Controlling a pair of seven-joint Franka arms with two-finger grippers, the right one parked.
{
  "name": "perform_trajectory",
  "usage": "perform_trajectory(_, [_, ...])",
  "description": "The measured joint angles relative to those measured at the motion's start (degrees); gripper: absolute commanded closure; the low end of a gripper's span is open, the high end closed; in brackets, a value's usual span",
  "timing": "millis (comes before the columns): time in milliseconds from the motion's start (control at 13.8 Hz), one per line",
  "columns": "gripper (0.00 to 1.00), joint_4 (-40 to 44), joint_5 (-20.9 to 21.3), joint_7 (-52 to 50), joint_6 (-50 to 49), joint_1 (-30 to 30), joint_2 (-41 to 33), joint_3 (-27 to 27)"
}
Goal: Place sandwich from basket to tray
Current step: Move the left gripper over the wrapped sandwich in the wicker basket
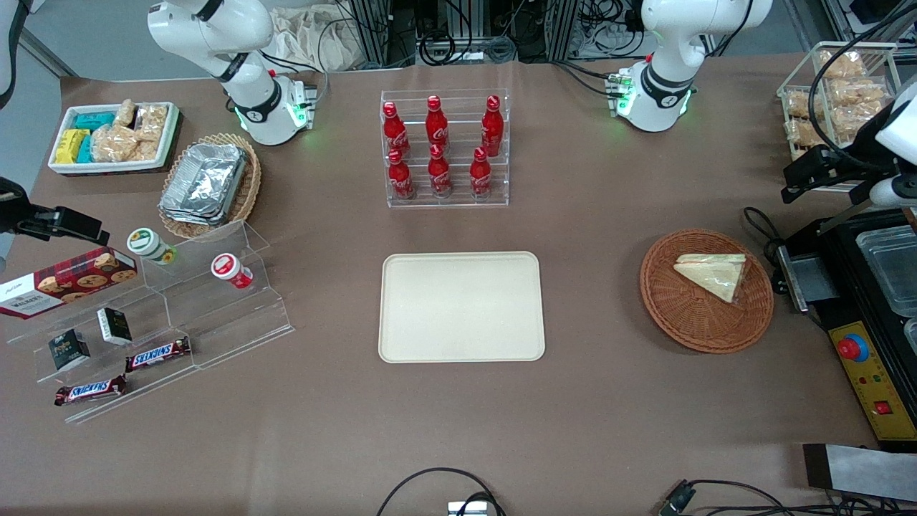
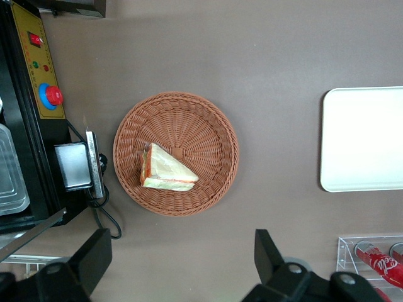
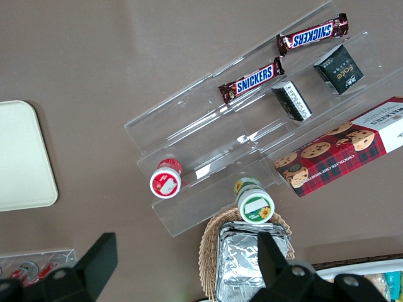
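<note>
Left wrist view shows my gripper point(image 2: 179, 267) hanging high above the worktop with its jaws wide apart, the sandwich point(image 2: 165, 170) untouched in the basket point(image 2: 208, 123) (nothing done yet) and the tray point(image 2: 362, 138) bare nearby.

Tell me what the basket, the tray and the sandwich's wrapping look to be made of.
The basket looks like woven reddish-brown wicker, its strands showing. The tray seems matte cream plastic, smooth with a low moulded rim. The sandwich appears wrapped in clear film that shows the filling. The gripper hangs open above the table beside the basket.
</note>
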Motion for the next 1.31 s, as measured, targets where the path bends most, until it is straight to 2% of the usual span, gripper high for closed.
perform_trajectory(364, [0.0,-0.1,0.1,0.0,-0.3,0.0,0.9,0.5])
perform_trajectory(800, [0.0,-2.8,3.2,-1.9,1.0,0.0,5.1,0.8])
perform_trajectory(1309, [0.0,-18.6,2.3,-6.0,17.4,3.7,4.7,2.6])
